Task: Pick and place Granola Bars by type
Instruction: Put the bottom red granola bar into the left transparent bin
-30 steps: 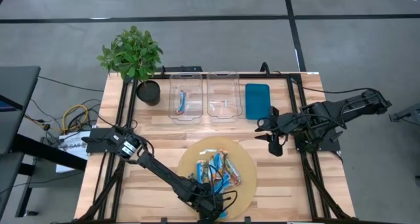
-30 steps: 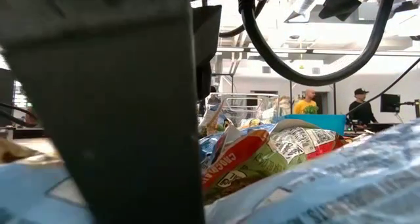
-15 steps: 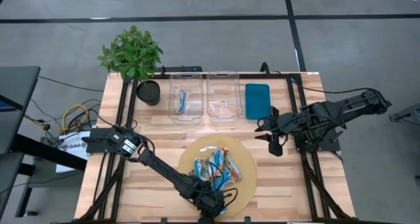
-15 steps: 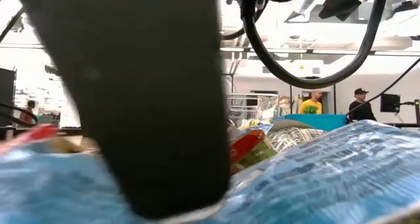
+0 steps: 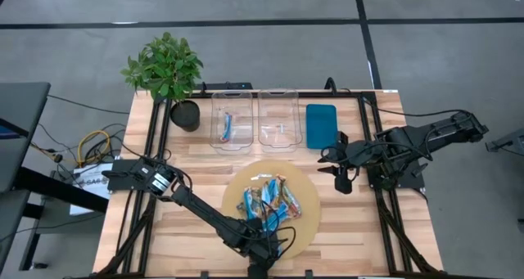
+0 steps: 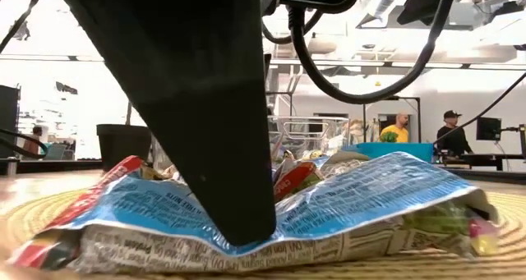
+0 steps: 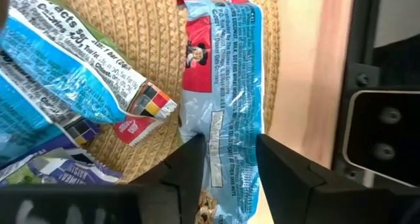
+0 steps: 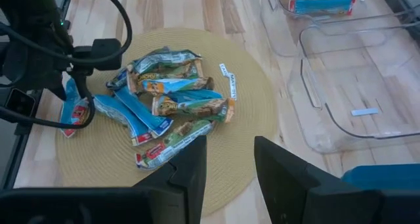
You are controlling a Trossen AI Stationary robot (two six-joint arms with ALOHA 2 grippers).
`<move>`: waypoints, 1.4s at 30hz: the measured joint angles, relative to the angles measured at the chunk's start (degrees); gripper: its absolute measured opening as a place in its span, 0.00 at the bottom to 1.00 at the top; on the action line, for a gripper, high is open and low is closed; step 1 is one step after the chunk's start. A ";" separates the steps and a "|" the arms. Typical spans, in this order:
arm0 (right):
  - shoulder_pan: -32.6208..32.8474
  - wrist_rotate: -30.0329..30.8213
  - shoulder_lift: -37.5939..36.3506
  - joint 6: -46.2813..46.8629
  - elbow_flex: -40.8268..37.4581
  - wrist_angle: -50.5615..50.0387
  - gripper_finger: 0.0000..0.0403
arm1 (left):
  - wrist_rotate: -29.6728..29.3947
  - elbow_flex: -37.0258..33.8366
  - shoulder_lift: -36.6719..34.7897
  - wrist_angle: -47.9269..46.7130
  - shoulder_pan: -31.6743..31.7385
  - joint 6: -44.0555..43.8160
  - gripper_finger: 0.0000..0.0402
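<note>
Open wood (image 5: 196,160) between the woven mat (image 5: 304,227) and the two clear bins (image 5: 277,120), wide enough for a pass. Blocked at the mat's near edge by the left gripper (image 5: 268,248) over a blue bar (image 7: 223,106); crowded mid-mat by the bar pile (image 5: 270,204).

A potted plant (image 5: 166,73) stands at the upper left of the wooden table (image 5: 196,177), two clear bins (image 5: 255,119) and a teal tray (image 5: 321,125) line the top centre, and a round woven mat (image 5: 309,207) lies lower centre.
</note>
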 joint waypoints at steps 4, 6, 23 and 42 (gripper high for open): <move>0.01 0.00 0.00 0.00 0.00 0.00 0.29 | -1.54 -0.02 -0.02 -0.85 0.00 0.00 0.30; -0.01 0.00 0.00 0.00 0.00 0.00 0.29 | -1.34 -0.04 -0.02 -0.88 0.04 0.00 0.29; -0.01 1.51 0.00 0.00 0.00 0.26 0.29 | -3.53 13.51 0.11 -12.69 0.35 3.09 0.26; -0.01 1.65 0.02 -0.44 -0.02 1.81 0.29 | -2.15 12.70 5.16 -14.48 1.30 2.47 0.49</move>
